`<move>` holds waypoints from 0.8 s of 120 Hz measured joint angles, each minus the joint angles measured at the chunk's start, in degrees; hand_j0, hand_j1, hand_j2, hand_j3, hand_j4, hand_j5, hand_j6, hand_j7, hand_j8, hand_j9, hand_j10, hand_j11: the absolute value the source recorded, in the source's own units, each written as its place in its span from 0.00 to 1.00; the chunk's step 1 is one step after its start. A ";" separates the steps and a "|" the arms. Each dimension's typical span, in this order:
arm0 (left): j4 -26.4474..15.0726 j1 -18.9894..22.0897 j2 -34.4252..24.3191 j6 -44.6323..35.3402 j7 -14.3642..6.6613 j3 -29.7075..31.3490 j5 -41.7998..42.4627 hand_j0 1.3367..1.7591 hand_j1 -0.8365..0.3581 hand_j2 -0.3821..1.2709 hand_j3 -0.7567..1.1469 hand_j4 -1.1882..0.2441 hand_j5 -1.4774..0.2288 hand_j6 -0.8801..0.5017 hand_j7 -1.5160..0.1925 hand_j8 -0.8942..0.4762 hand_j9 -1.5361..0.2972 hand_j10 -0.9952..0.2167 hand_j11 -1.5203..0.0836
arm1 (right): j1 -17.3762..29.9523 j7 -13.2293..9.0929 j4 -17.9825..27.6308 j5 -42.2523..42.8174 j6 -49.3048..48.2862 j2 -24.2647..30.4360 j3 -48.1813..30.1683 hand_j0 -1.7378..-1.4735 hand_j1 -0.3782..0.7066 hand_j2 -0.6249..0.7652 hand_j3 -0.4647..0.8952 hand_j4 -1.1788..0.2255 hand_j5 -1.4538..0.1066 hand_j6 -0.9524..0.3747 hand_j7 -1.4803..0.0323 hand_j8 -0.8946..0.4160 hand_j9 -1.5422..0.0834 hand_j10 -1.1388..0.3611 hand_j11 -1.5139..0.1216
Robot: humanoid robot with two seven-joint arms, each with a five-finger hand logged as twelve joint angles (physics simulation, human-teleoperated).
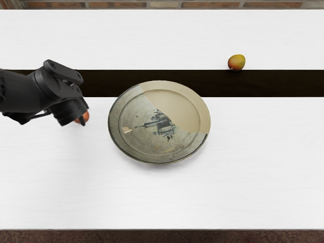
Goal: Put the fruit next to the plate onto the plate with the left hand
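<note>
left hand closed over fruit, just left of the plate

the plate [195, 114] sits mid-table, round and shallow, glazed half tan and half grey-green with a dark painted mark at its centre. its face also shows a small tan patch near the left rim. the orange-red fruit [84, 117] is outside it, just beside the left rim and apart from it.

the left hand [68, 104] covers most of that fruit, and only a small orange sliver peeks out at the hand's lower right. the black fingers are curled down and together around it, clamped on the fruit. whether it rests on the table or is lifted cannot be told. the left arm [20, 93] is cut off by the picture's left edge.

a second, yellow-red fruit [236, 62] lies well apart, to the upper right, at the edge of the far white surface.

the table [228, 177] is white and smooth. a dark band [263, 83] runs straight across it behind the plate, and the plate's far rim overlaps this band. a strip of brick wall [152, 4] shows along the top and brown floor [152, 237] along the bottom.
</note>
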State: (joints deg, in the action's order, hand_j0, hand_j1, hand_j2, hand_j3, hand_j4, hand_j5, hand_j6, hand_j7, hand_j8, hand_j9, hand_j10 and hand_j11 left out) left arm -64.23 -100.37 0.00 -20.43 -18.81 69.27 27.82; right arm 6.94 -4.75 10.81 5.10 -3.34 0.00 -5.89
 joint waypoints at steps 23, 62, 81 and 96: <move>-3.10 -11.62 -7.55 6.98 -0.38 0.21 2.53 0.75 0.32 0.66 0.40 0.30 0.20 0.42 0.24 0.41 0.25 0.19 0.28 | 0.00 0.00 0.00 0.00 0.00 0.00 0.00 0.30 0.05 0.45 0.34 0.83 0.92 0.70 0.96 0.67 0.93 0.75 0.91; -3.65 -15.88 -11.61 35.12 -0.45 -11.70 2.36 0.75 0.27 0.77 0.40 0.27 0.14 0.42 0.21 0.42 0.22 0.12 0.23 | 0.00 0.00 0.00 0.00 0.00 0.00 0.00 0.30 0.05 0.45 0.34 0.83 0.92 0.70 0.96 0.67 0.93 0.75 0.91; -2.70 -13.88 -10.61 36.06 -0.38 -18.70 0.09 0.75 0.33 0.71 0.40 0.32 0.21 0.43 0.28 0.43 0.28 0.19 0.30 | 0.00 0.00 0.00 0.00 0.00 0.00 0.00 0.30 0.05 0.45 0.34 0.83 0.92 0.70 0.96 0.67 0.93 0.75 0.91; -1.19 -9.71 -7.73 35.86 -0.19 -20.67 -3.45 0.75 0.63 0.49 0.40 0.52 0.51 0.52 0.55 0.53 0.53 0.48 0.60 | 0.00 0.00 0.00 0.00 0.00 0.00 0.00 0.30 0.05 0.45 0.34 0.83 0.92 0.70 0.96 0.67 0.93 0.75 0.91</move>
State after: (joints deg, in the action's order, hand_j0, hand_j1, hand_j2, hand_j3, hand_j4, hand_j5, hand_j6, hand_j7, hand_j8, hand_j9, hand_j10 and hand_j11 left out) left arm -65.43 -110.08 -7.73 15.44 -19.00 48.60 24.37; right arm 6.94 -4.75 10.81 5.10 -3.34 0.00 -5.89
